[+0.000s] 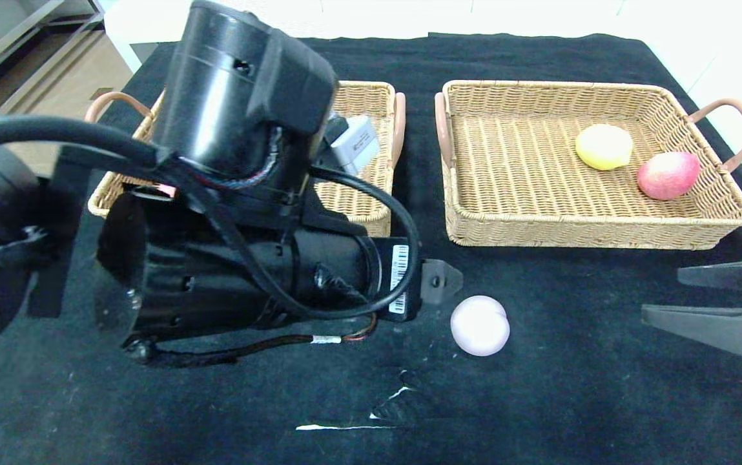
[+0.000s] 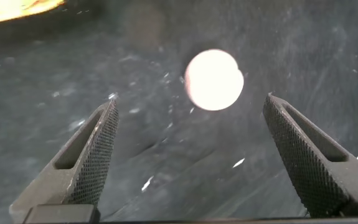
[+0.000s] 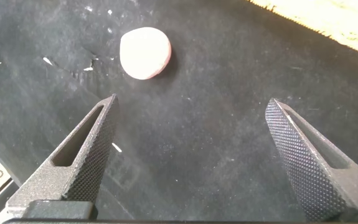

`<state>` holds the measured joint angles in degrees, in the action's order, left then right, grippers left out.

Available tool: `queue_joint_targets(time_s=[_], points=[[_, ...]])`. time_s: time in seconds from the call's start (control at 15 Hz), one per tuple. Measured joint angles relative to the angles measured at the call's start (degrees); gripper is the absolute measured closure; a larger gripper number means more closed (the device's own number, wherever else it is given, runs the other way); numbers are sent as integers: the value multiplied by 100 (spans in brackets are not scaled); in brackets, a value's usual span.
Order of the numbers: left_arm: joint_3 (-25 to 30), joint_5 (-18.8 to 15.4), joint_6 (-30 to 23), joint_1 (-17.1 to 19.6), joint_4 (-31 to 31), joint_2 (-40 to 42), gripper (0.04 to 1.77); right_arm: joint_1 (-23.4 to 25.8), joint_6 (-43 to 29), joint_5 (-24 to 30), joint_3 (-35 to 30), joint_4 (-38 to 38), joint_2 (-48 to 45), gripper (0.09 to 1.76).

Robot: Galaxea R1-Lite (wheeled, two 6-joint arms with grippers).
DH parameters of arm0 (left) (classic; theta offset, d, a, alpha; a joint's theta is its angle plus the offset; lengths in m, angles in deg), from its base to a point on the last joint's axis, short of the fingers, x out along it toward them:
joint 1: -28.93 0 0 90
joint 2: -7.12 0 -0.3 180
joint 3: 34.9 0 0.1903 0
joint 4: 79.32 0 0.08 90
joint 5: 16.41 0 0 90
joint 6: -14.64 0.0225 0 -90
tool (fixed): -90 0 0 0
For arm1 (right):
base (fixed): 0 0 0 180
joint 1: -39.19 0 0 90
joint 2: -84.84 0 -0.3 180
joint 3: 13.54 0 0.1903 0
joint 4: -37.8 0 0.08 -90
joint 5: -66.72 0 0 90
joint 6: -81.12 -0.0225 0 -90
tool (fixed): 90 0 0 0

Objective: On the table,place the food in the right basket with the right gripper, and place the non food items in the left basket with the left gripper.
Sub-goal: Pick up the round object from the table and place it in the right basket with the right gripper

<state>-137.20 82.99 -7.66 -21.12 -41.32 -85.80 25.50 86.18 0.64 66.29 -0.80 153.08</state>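
A: Left side?
B: Left gripper [image 2: 188, 158] jaws wide, empty, above the table [image 1: 571, 400] by the left basket [image 1: 371, 103].
A: Fruit?
B: Mauve ball [image 1: 480, 325] on cloth, 6 o'clock of right basket [image 1: 593, 229]; lemon [image 1: 604, 146], peach [image 1: 668, 175] inside. Right gripper [image 3: 188, 158] spread, empty, at ball's 3 o'clock.

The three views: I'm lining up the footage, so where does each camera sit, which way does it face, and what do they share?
Head view: on the robot's head, looking forward and down at the table and both baskets; the left arm bulks large, the right gripper shows at the edge.
Left wrist view: on the left arm, looking past the open left gripper at the cloth.
Right wrist view: on the right arm, looking down past open fingers.
Shared: all three show the pale ball.
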Motion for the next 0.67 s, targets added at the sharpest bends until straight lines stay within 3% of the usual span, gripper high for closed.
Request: queue_joint_targets(time_s=[0.47,0.67], points=[[1948,-1625,1621,1026,-1542,1204,11,-11,67,-5,-35,5,133,14],[2595,-2025,1872,1428,-2298,1541,11,-11,76,-7,-46,5,177,14]])
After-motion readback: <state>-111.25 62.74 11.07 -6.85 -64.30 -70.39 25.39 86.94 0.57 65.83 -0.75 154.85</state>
